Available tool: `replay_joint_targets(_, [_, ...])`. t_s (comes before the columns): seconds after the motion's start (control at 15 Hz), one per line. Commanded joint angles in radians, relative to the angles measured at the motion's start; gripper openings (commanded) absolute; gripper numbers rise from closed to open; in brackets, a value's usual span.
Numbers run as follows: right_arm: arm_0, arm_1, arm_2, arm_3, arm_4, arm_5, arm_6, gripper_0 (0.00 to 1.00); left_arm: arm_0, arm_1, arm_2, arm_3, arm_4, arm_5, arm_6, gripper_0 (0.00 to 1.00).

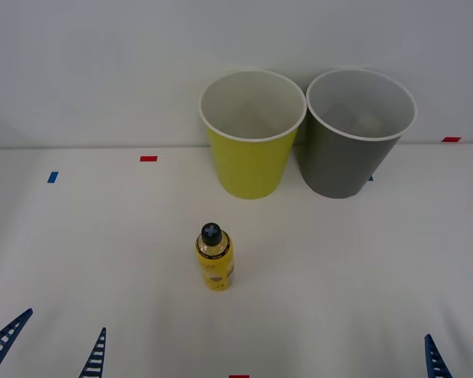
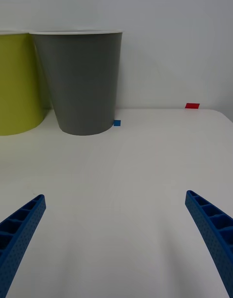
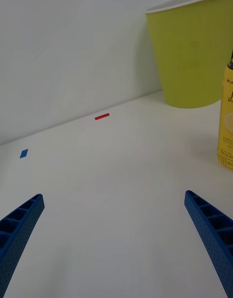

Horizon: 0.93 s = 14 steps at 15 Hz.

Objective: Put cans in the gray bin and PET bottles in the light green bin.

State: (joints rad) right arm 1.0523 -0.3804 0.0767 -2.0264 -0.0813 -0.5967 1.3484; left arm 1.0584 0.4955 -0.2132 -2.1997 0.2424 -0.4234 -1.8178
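Standing mid-frame on my bench [image 1: 363, 268]: PET bottle [image 1: 214, 257]. Upper centre: light green bin [image 1: 251, 138], gray bin [image 1: 353, 138] touching. Left gripper [image 1: 51, 346], right gripper [image 2: 116, 230]: spread, lower corners.

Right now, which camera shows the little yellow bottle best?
The front view: the whole bottle stands upright on the table, cap visible. The left wrist view catches just its labelled side at the picture's edge.
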Motion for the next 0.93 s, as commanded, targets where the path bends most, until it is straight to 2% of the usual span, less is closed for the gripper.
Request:
replay_joint_targets(0.07, [0.0,0.0,0.0,0.0,0.0,0.0,0.0,1.0,0.0,0.0,0.0,0.0,0.0,0.0,0.0,1.0])
replay_joint_targets(0.47, [0.0,0.0,0.0,0.0,0.0,0.0,0.0,1.0,0.0,0.0,0.0,0.0,0.0,0.0,0.0,1.0])
replay_joint_targets(0.6, [0.0,0.0,0.0,0.0,0.0,0.0,0.0,1.0,-0.02,0.009,-0.002,0.035,0.006,0.0,0.005,1.0])
replay_joint_targets(0.93, [0.0,0.0,0.0,0.0,0.0,0.0,0.0,1.0,-0.055,0.1,-0.011,0.06,-0.002,-0.086,0.015,1.0])
